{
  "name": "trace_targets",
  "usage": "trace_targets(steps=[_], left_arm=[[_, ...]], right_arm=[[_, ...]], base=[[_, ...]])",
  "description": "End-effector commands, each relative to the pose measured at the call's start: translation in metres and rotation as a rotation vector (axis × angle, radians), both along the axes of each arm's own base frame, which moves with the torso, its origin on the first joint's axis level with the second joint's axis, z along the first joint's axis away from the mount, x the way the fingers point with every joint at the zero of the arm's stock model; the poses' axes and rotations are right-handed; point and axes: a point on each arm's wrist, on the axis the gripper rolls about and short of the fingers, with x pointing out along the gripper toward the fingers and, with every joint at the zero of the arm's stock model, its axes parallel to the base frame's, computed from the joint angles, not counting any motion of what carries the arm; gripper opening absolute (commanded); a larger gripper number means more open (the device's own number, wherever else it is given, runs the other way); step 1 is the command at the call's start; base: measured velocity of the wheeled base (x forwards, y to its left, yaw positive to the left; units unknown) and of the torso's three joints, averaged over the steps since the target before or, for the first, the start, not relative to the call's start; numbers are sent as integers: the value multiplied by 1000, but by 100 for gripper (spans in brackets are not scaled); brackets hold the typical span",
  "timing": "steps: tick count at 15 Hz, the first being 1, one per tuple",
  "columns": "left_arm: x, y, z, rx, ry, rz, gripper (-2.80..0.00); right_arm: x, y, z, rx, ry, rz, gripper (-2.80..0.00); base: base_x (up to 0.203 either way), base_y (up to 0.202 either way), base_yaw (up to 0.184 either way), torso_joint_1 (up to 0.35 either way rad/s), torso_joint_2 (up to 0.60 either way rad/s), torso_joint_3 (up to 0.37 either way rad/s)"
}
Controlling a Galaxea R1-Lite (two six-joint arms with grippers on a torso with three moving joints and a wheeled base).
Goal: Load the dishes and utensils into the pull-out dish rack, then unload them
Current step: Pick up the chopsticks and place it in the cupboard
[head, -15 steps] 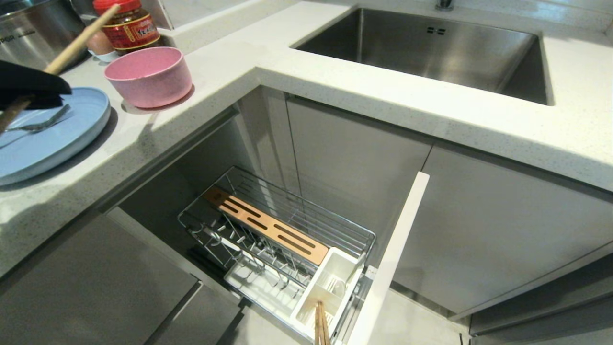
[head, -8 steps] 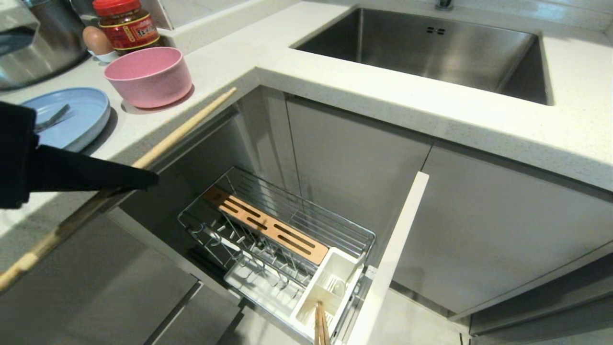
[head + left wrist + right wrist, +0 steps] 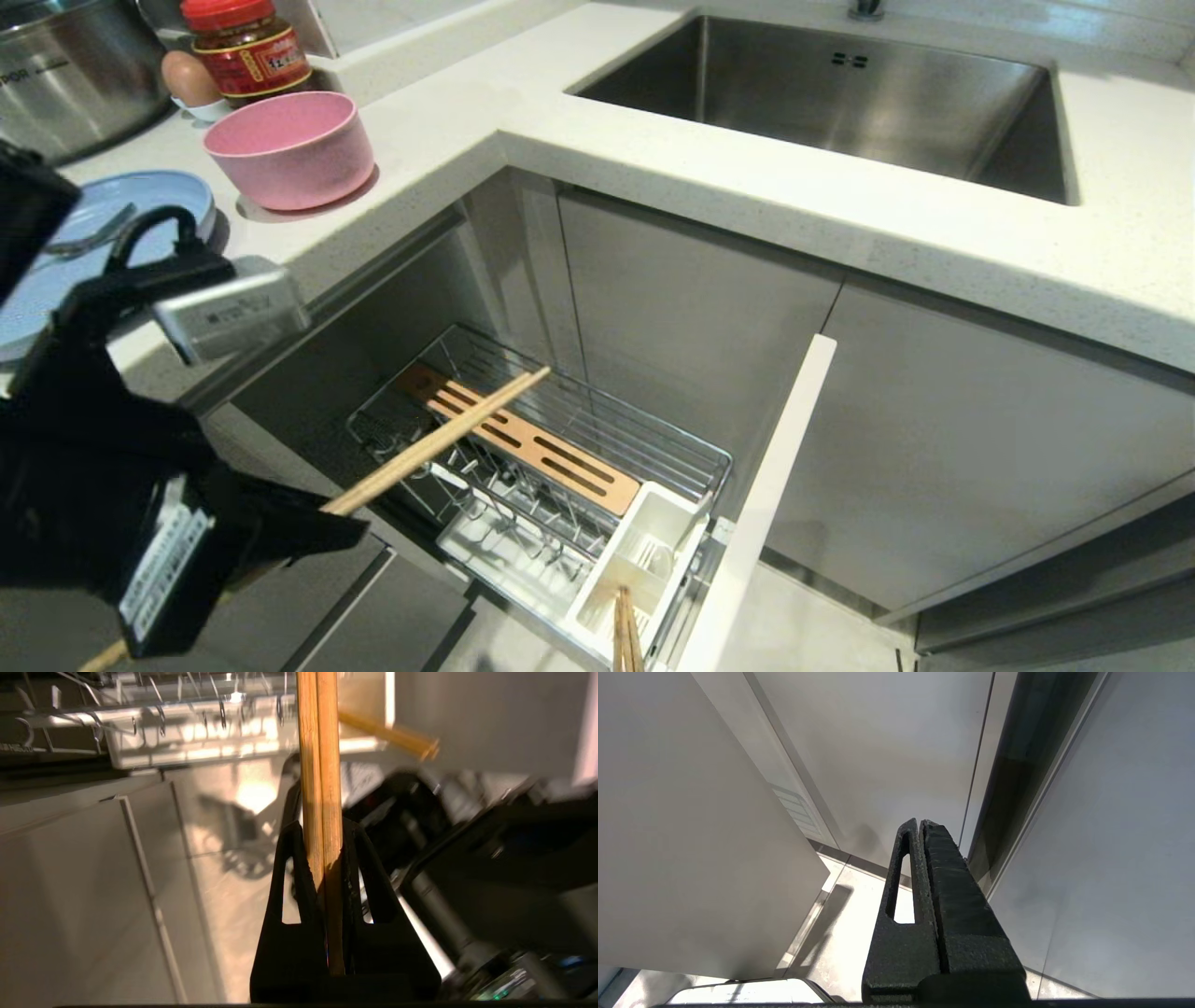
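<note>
**Chopsticks in hand, heading for the cup**

Head view. My left gripper sits low at the left, in front of the cabinet, pinching a pair of wooden chopsticks. The sticks slant up and to the right, their free ends over the back of the dish rack, above the wooden strip. Another pair already stands in the white cup at the front of the rack. On the counter: blue plate with the fork on it, pink bowl just beside the plate. Pot, jar and an egg behind them. Sink to the right. I judge loading is early: one pair of chopsticks in, plate, bowl and fork not yet placed.

Left wrist view. The fingers are clamped on the chopsticks, which run straight out past the tips toward the rack wires. The pair in the cup shows beyond. The grip looks firm and roughly midway along.

Right wrist view. My right gripper is pressed together, holding nothing, pointing down between cabinet fronts at the floor. Parked.

Next move, as I read it: swing the sticks toward the cup, tip them closer to upright, lower the ends inside, then let go. Risk: the long free ends catching the wires.
</note>
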Motion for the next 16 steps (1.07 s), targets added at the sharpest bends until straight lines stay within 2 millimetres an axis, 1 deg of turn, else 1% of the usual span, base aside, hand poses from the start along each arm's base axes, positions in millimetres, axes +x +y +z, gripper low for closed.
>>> trace_targets(steps=[1,2,4,6,8,12,16], left_arm=[[5,-7,-24,122,57,-72,-280],[4,-10,-33,166,79,-108,-280],[4,-14,-40,207,92,-147,-280],[3,-19,-54,270,125,-202,-280],[1,-25,-61,300,145,-240,-280],[-4,-29,-81,495,164,-248,-280],[1,-38,-93,553,196,-247,-280]], right_arm=[[0,0,0,0,-5,0,-280],[0,0,0,0,-5,0,-280],[0,0,0,0,-5,0,-280],[0,0,0,0,-5,0,-280],[0,0,0,0,-5,0,-280],[0,0,0,0,-5,0,-280],[0,0,0,0,-5,0,-280]], base=[[0,0,0,0,0,0],[0,0,0,0,0,0],[0,0,0,0,0,0],[0,0,0,0,0,0],[0,0,0,0,0,0],[0,0,0,0,0,0],[0,0,0,0,0,0]])
